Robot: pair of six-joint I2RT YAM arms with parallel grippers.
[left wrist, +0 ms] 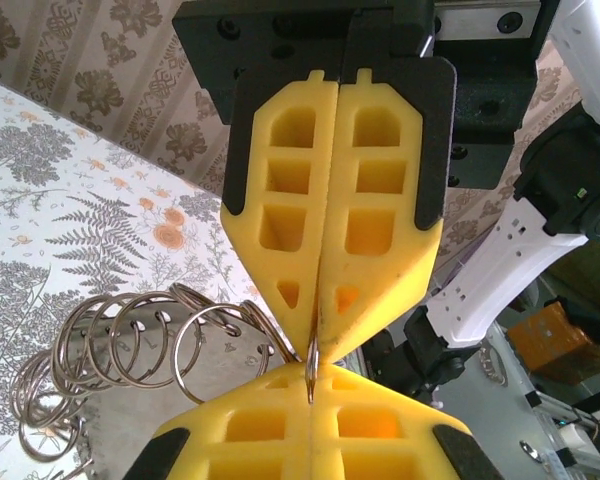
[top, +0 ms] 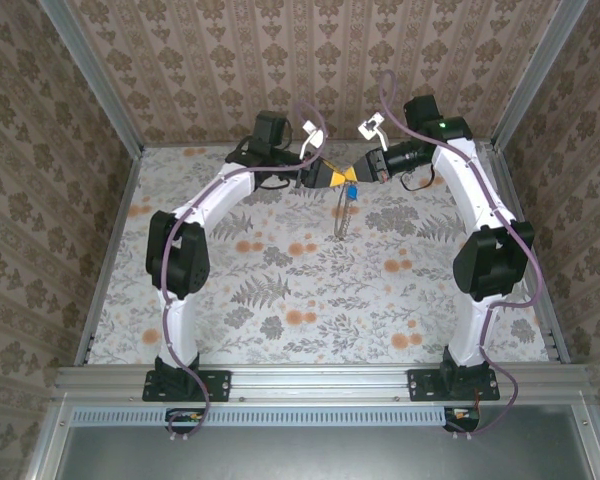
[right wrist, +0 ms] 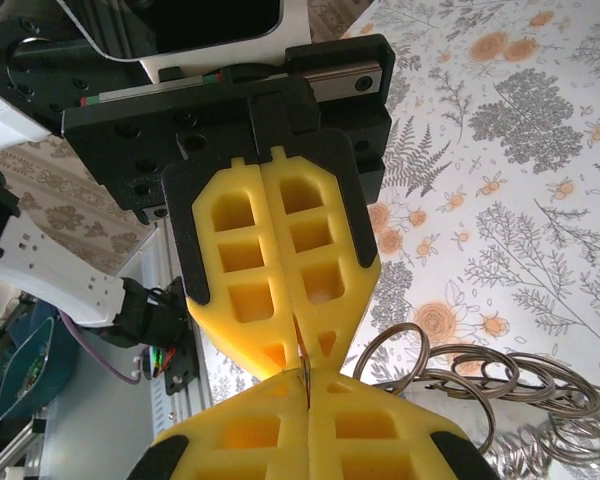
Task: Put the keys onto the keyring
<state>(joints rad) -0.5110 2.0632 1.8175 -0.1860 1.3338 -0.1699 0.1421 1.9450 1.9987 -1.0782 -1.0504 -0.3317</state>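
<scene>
Top external view: the key (top: 351, 190), blue-headed, sits just at 6 o'clock of the spot where the two hands meet tip to tip, above the far middle of the floral surface (top: 280, 300). The keyring (top: 342, 218) hangs from that same spot toward 6 o'clock; whether its lower end touches the surface I cannot tell. The left hand (top: 332, 177) reaches in from 9 o'clock, the right hand (top: 366, 172) from 3 o'clock.

Left wrist view: the left hand (left wrist: 316, 345) has its yellow fingers pressed together, pinching a thin metal edge of the keyring (left wrist: 130, 340), whose linked rings fan out toward 8 o'clock. That edge runs on into the seam of the right hand (left wrist: 310, 388) opposite.

Right wrist view: the right hand (right wrist: 302, 362) is likewise squeezed onto the thin edge, tip to tip with the left hand (right wrist: 306, 388), and the keyring (right wrist: 480, 385) spreads toward 4 o'clock.
</scene>
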